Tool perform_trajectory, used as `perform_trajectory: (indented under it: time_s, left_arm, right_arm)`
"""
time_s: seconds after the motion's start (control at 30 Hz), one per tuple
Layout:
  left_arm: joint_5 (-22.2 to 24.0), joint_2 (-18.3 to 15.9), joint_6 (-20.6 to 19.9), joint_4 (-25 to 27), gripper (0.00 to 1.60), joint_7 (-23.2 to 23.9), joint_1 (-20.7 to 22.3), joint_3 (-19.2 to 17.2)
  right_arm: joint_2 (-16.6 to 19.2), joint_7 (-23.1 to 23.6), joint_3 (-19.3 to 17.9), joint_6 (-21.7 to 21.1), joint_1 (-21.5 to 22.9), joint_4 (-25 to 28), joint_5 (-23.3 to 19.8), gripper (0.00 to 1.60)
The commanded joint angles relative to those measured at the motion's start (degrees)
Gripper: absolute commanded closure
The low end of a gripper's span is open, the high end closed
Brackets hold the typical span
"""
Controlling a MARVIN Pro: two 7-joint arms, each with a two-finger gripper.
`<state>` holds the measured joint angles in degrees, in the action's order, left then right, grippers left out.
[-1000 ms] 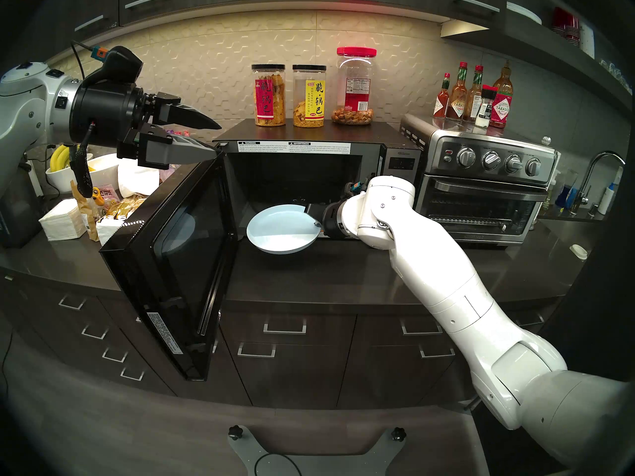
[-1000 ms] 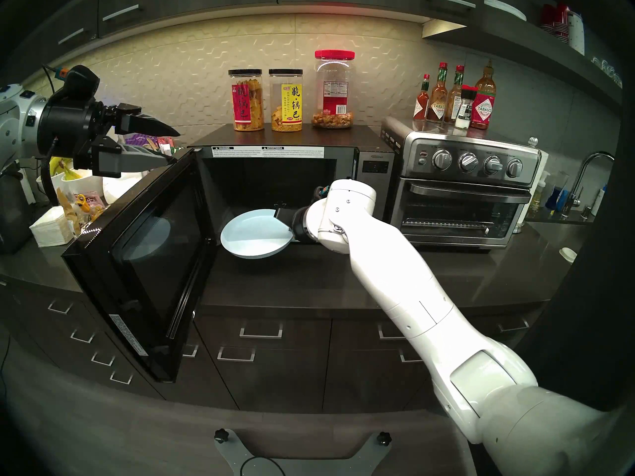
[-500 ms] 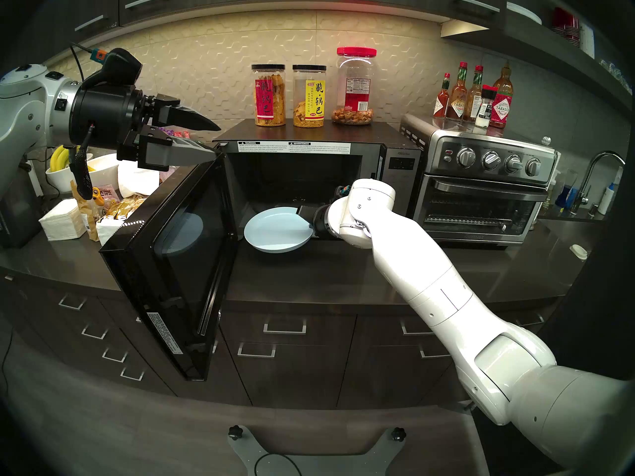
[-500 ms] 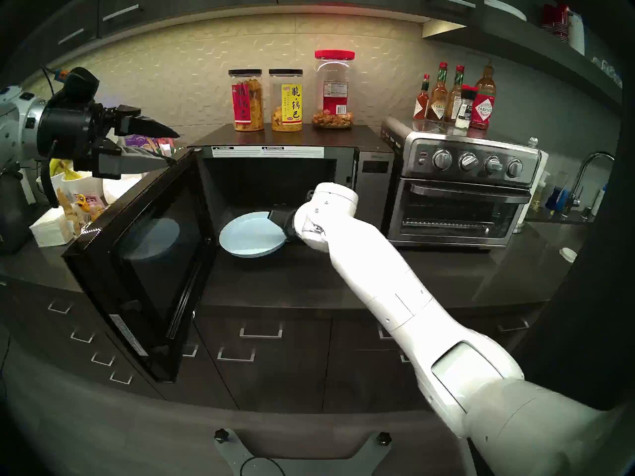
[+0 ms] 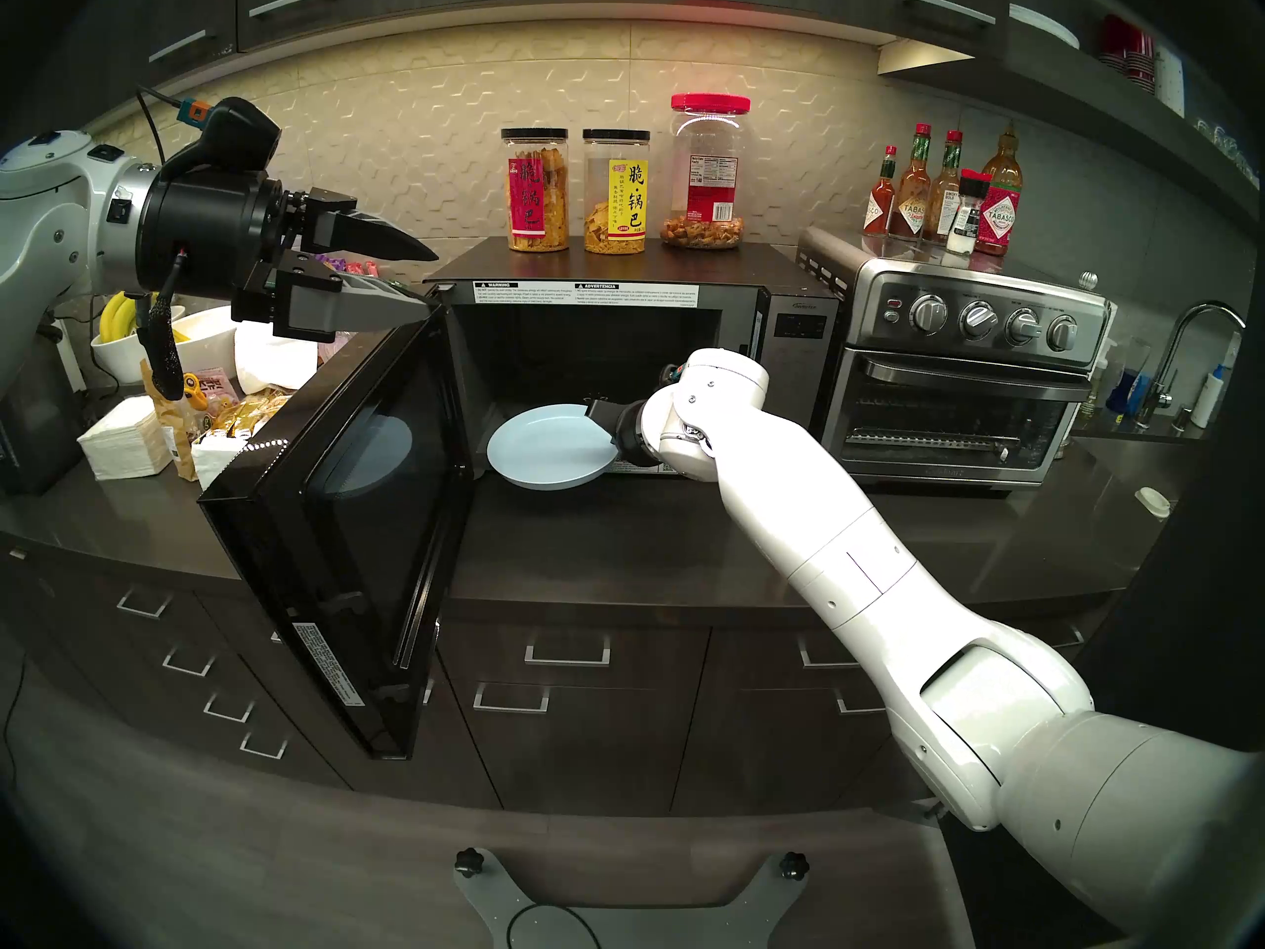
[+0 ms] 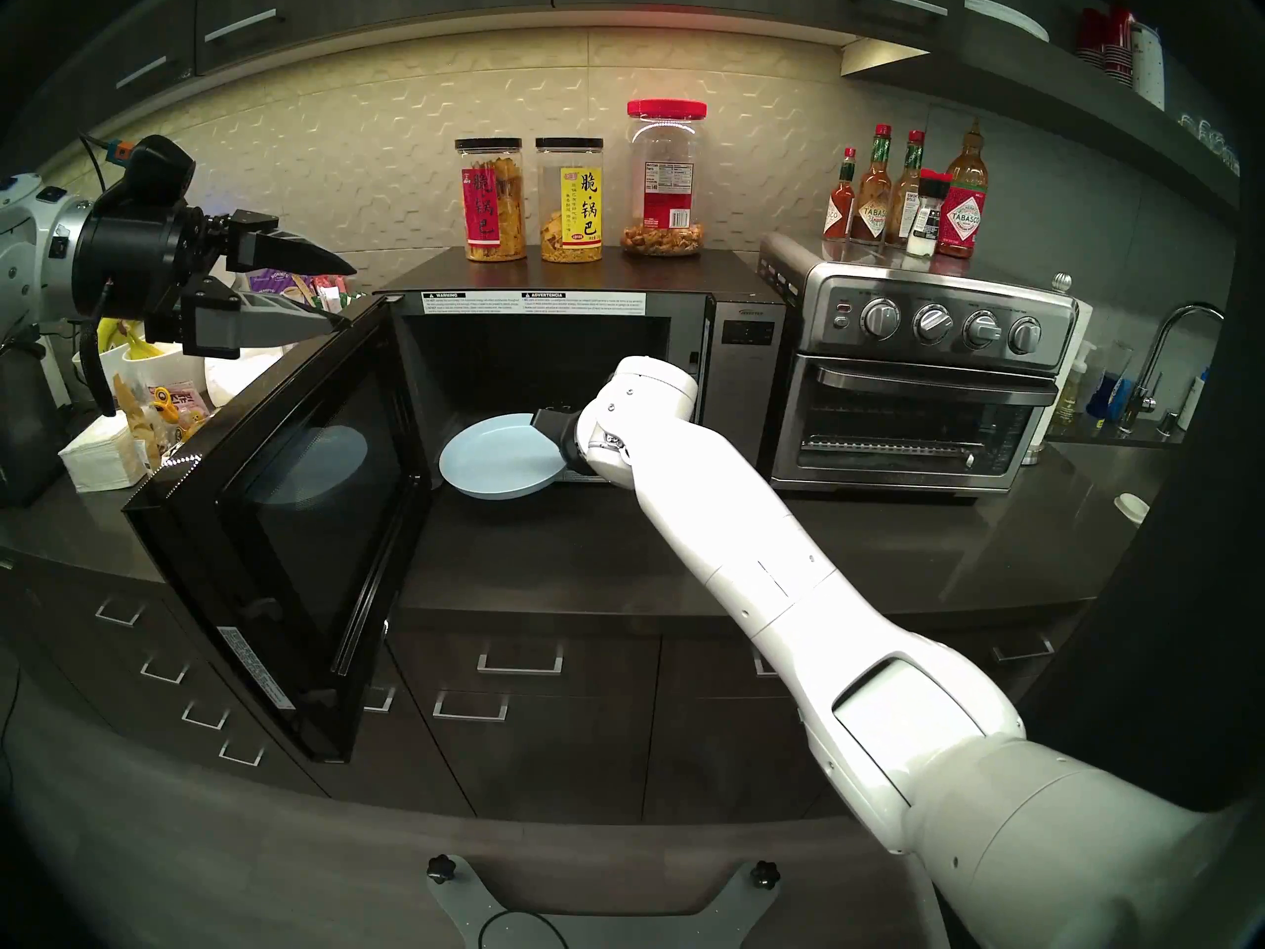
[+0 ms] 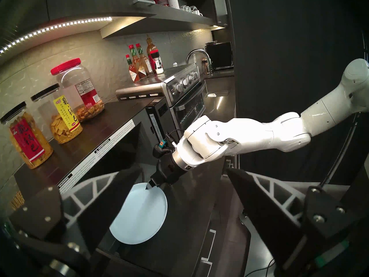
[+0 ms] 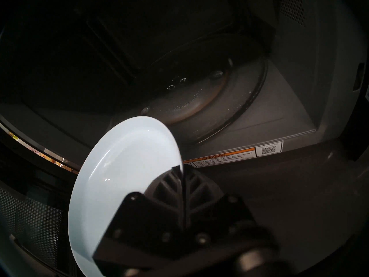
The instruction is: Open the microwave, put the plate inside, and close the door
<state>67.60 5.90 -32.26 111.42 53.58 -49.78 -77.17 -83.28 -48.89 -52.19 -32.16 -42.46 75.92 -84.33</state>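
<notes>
- Done: the door (image 5: 328, 516) of the microwave (image 5: 616, 263) stands swung wide, filling the lower left of the head view, and the cavity is exposed.
- In hand: the right pincer (image 5: 611, 432) is clamped on the rim of the plate (image 5: 547, 448), at the plate's right edge in the head view. The plate hangs at the mouth of the cavity, partly over the sill and partly over the table (image 5: 616, 550), clear of both.
- In the right wrist view the glass turntable (image 8: 209, 94) lies just beyond the plate's far edge, bare.
- The left pincer (image 5: 428, 276) is at the upper left with its fingers apart and empty, near the door's top corner; contact cannot be told.
- Left to do, as I judge: carry the plate further in, set it on the turntable, let go, withdraw the arm, then swing the door closed.
</notes>
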Motion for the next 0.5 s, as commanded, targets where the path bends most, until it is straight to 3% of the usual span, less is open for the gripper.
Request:
perform_trajectory:
  time_s: [0.0,0.47]
  left_arm:
    - [0.1,-0.1,0.2,0.1,0.0,-0.2,-1.5,-2.7]
    - [0.1,-0.1,0.3,0.5,0.0,-0.4,-5.8,-7.0]
  right_arm:
    - [-2.6,0.9,-1.5,1.2,4.3,-1.6,-0.2,1.6]
    - [-5.0,1.5,-3.5,3.8,7.5,-9.5,0.9,1.6]
